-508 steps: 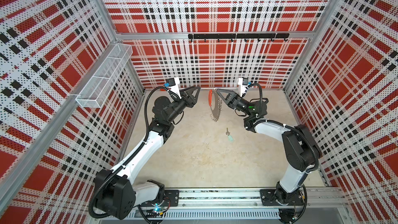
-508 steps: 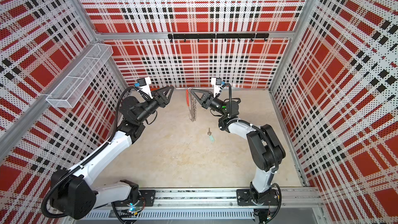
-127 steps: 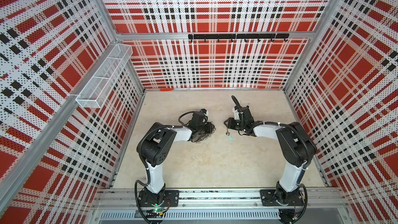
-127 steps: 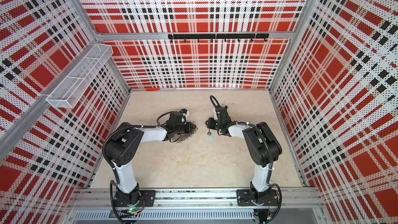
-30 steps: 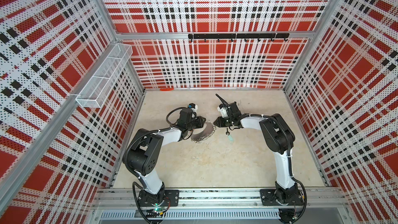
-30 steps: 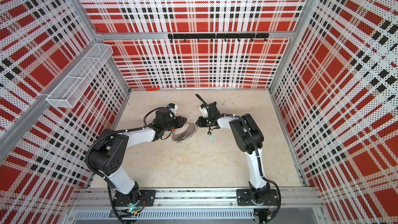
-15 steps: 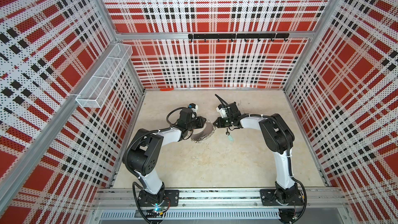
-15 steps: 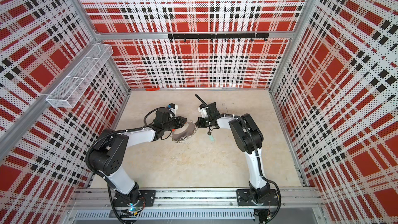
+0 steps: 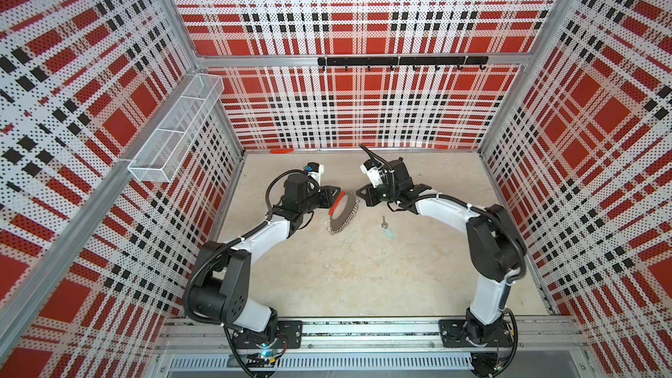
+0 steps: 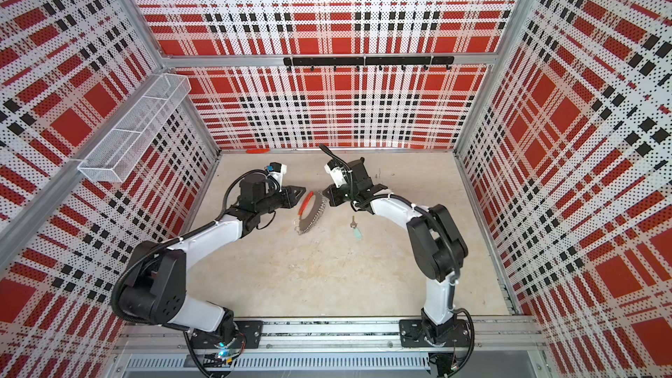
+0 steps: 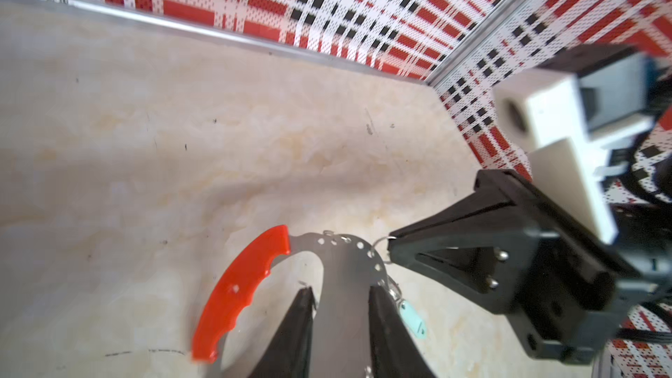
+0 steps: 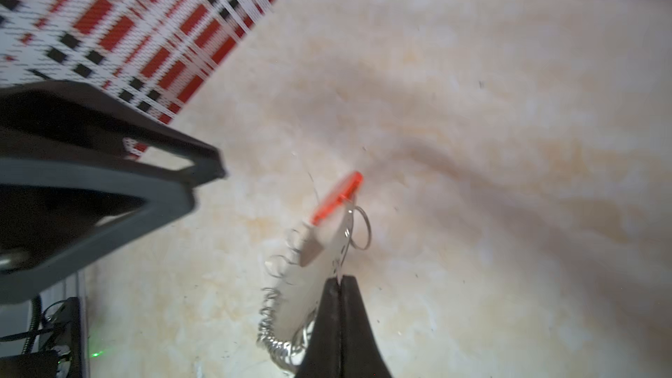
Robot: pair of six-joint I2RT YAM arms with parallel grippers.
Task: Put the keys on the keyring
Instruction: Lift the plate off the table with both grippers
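While the small dark metal key (image 9: 383,222) with its pale teal oval tag (image 9: 390,231) lies loose on the beige desk (image 9: 345,278), we hold the large grey metal keyring (image 9: 343,209) on edge with our right arm. The keyring is a crescent plate with a red plastic grip (image 11: 240,292) and a fringe of small wire loops.

Our left arm (image 9: 262,234) comes in on the keyring's red-grip side. In the left wrist view the left jaws stand partway apart with the flat plate (image 11: 342,285) between them. We judge that they do not clamp it, since the right jaws are holding the plate up off the desk.

Our right arm (image 9: 443,209) meets the keyring from the opposite side. The right jaws are fully closed, pinching a thin wire loop (image 12: 340,274) at the plate's rim. We read this pinch as a way to hold the plate while one loop is singled out and pulled clear of its neighbours, so that the key has somewhere to go.

The key sits near the keyring on the right arm's side, apart from it and touched by neither arm. In the left wrist view its tag (image 11: 411,316) shows just past the plate's edge. By our reckoning the threading itself is not yet begun. One arm must still fetch the key, and the thin loop could slip from the pinch.
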